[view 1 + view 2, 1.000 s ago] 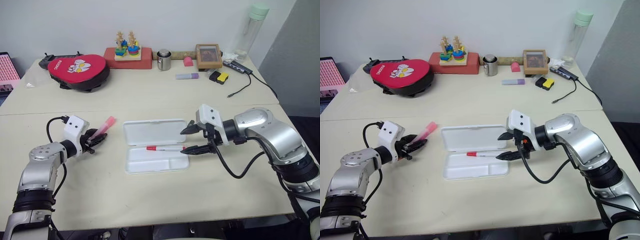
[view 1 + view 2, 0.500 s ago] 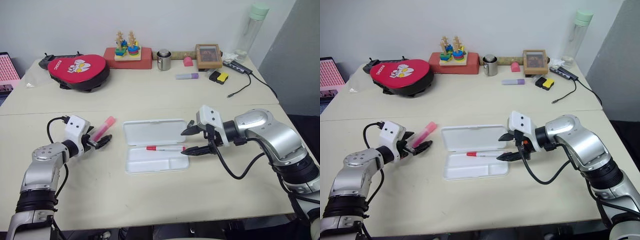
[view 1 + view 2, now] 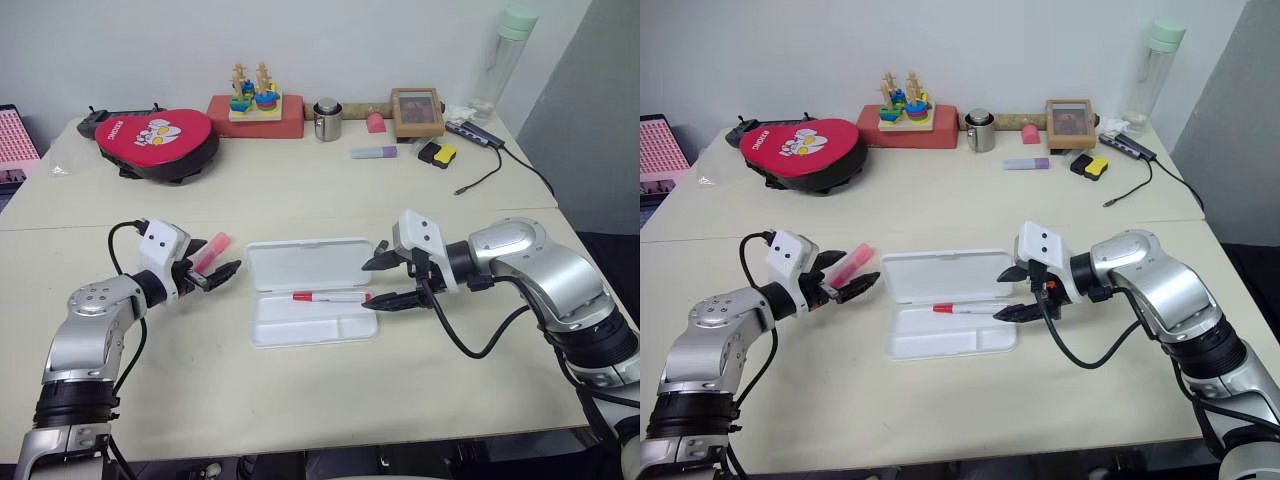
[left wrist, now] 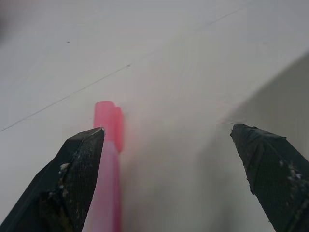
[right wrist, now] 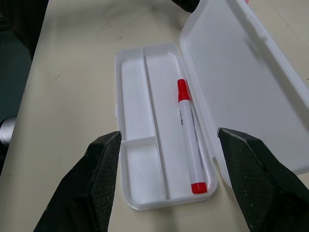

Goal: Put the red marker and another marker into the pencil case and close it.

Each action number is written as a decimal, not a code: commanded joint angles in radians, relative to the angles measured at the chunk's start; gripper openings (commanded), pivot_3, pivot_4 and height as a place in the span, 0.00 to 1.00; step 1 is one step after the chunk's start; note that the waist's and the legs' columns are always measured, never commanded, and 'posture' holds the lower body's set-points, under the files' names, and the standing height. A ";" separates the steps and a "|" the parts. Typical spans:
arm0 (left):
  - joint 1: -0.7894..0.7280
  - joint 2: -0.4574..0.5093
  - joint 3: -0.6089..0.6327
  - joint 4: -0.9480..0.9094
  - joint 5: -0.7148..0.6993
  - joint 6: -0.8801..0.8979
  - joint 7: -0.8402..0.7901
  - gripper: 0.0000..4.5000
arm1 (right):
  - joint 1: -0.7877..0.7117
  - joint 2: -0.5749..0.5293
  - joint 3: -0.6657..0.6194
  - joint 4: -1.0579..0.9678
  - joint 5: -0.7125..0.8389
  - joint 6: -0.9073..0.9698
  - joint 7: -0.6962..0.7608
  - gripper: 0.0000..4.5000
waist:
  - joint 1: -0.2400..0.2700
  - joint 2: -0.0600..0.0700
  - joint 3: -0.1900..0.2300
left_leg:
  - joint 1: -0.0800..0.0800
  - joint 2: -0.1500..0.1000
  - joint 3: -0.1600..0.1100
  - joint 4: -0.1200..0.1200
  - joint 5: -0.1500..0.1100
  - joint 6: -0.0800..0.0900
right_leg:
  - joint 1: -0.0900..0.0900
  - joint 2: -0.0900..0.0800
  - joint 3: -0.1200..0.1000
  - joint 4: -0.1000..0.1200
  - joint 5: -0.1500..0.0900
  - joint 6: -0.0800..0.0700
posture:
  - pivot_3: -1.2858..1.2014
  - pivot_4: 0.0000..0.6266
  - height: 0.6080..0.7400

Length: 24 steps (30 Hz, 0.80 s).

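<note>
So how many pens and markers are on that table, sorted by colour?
Red-capped pen, lying in the open white case: 1
Pink highlighter, between the left gripper's open fingers: 1
Purple highlighter, near the back of the table: 1
Total: 3

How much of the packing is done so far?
Done: the red marker lies in the pencil case. In hand: the left gripper stands open around the pink highlighter, outside the case. Left: put the highlighter in and shut the open lid. The right gripper hovers open by the case.
</note>
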<state>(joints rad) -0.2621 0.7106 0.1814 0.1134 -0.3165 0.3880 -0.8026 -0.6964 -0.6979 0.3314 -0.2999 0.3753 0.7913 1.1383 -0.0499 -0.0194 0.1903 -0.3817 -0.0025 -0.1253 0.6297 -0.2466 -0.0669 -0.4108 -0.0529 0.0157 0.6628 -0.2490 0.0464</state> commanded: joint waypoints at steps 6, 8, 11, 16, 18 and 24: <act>0.018 -0.001 -0.020 -0.024 0.001 0.038 -0.011 1.00 | -0.008 -0.006 -0.016 -0.035 0.007 -0.006 -0.007 0.74 | 0.001 0.000 0.000 | 0.000 0.000 0.000 0.000 0.000 0.000 | 0.000 0.000 0.000 0.000 0.000 0.000 | 0.52 0.24 1.00; 0.014 -0.004 -0.019 -0.015 0.005 0.043 -0.005 1.00 | -0.010 -0.006 -0.016 -0.033 0.006 -0.007 -0.007 0.74 | 0.001 0.000 0.000 | 0.000 0.000 0.000 0.000 0.000 0.000 | 0.000 0.000 0.000 0.000 0.000 0.000 | 0.52 0.24 1.00; 0.011 -0.005 -0.012 -0.005 0.011 0.032 0.002 1.00 | -0.009 -0.007 -0.016 -0.034 0.007 -0.006 -0.007 0.74 | 0.001 0.000 0.000 | 0.000 0.000 0.000 0.000 0.000 0.000 | 0.000 0.000 0.000 0.000 0.000 0.000 | 0.52 0.24 1.00; 0.008 0.005 -0.003 0.031 0.028 0.018 0.021 1.00 | -0.006 -0.008 -0.016 -0.035 0.007 -0.008 -0.006 0.74 | 0.001 0.000 0.000 | 0.000 0.000 0.000 0.000 0.000 0.000 | 0.000 0.000 0.000 0.000 0.000 0.000 | 0.52 0.24 1.00; 0.010 0.007 0.002 0.040 0.033 0.006 0.021 1.00 | -0.006 -0.008 -0.016 -0.034 0.006 -0.010 -0.006 0.74 | 0.001 0.000 0.000 | 0.000 0.000 0.000 0.000 0.000 0.000 | 0.000 0.000 0.000 0.000 0.000 0.000 | 0.52 0.24 1.00; 0.002 -0.007 0.032 0.040 0.008 -0.017 0.030 1.00 | -0.003 -0.007 -0.016 -0.036 0.008 -0.008 -0.007 0.74 | 0.002 0.000 0.000 | 0.000 0.000 0.000 0.000 0.000 0.000 | 0.000 0.000 0.000 0.000 0.000 0.000 | 0.52 0.24 1.00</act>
<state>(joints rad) -0.2457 0.7032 0.1670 0.1695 -0.2905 0.4032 -0.7771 -0.6953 -0.6984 0.3315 -0.3005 0.3757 0.7920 1.1323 -0.0483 -0.0194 0.1903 -0.3817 -0.0025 -0.1255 0.6298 -0.2466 -0.0669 -0.4107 -0.0529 0.0157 0.6628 -0.2490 0.0464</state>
